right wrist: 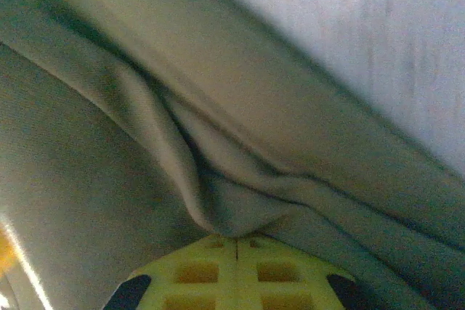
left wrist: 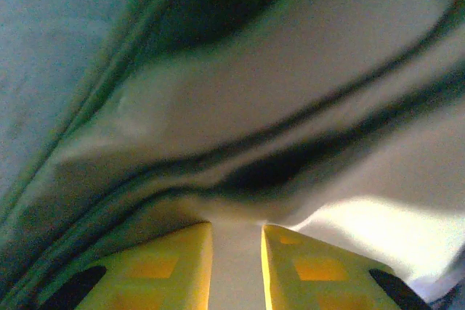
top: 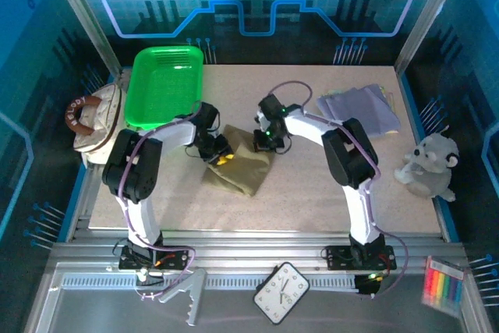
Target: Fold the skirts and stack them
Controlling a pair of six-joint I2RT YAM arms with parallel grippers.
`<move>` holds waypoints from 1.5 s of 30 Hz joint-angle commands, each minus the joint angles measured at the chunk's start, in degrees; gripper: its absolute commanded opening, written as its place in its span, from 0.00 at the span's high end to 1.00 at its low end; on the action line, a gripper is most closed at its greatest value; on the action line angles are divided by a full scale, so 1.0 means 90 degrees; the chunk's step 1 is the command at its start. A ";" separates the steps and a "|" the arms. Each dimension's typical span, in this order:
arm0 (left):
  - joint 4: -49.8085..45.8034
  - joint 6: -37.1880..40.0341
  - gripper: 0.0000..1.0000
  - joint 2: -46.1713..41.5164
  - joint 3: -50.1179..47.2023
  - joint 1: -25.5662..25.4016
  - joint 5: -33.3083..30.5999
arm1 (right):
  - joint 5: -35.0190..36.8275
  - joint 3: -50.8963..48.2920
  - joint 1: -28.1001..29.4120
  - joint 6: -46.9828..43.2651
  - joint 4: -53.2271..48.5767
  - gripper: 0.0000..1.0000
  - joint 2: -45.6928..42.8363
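Observation:
The khaki-tan skirt [top: 243, 168] lies crumpled at the table's middle. My left gripper [top: 221, 154] is at its left edge. In the left wrist view its yellow fingers [left wrist: 174, 266] stand a little apart over the pale cloth [left wrist: 290, 70], with nothing pinched between them. My right gripper [top: 263, 139] is at the skirt's upper right corner. In the right wrist view its gripper [right wrist: 237, 239] is shut, with a fold of the khaki cloth [right wrist: 240, 143] caught at the tips. The lavender-grey skirt [top: 362, 108] lies flat at the back right, a pale green edge [top: 337, 93] showing under it.
A green tray [top: 165, 87] sits at the back left, with a cream handbag [top: 93, 118] beside it. A white plush toy [top: 429, 165] sits at the right edge. A clock [top: 282, 292] and coloured markers [top: 444, 286] lie on the near ledge.

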 commanded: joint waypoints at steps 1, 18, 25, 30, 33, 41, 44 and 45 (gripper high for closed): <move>-0.0462 0.0576 0.74 0.0577 0.0959 -0.0016 -0.0136 | -0.0706 -0.0974 0.0321 0.1501 0.0842 1.00 -0.0599; -0.0432 -0.0004 0.13 -0.2289 -0.0638 0.0032 -0.0602 | -0.0543 -0.0393 -0.0240 -0.1067 0.0843 0.53 -0.0778; 0.0178 -0.0882 0.01 -0.3131 -0.1925 0.0490 -0.0727 | -0.0923 0.0337 -0.0186 -0.1878 0.0551 0.50 -0.0110; -0.0027 -0.0824 0.01 -0.3123 -0.1979 0.0526 -0.0772 | -0.1217 0.0693 -0.0167 -0.2179 0.0390 0.52 0.0243; -0.0041 -0.0839 0.01 -0.3119 -0.2029 0.0571 -0.0803 | -0.1223 0.0859 -0.0110 -0.2239 0.0318 0.77 0.0277; -0.0117 -0.0260 0.01 -0.3408 -0.1831 0.0870 -0.0744 | -0.2182 0.0689 0.0151 -0.2627 0.0995 1.00 -0.0283; -0.0204 0.0031 0.01 -0.3697 -0.1755 0.0968 -0.1016 | -0.2275 0.0920 0.0190 -0.2606 0.1144 1.00 0.0059; -0.0215 0.0151 0.01 -0.3746 -0.1737 0.0998 -0.1056 | -0.2226 0.1079 0.0190 -0.2570 0.1127 1.00 0.0270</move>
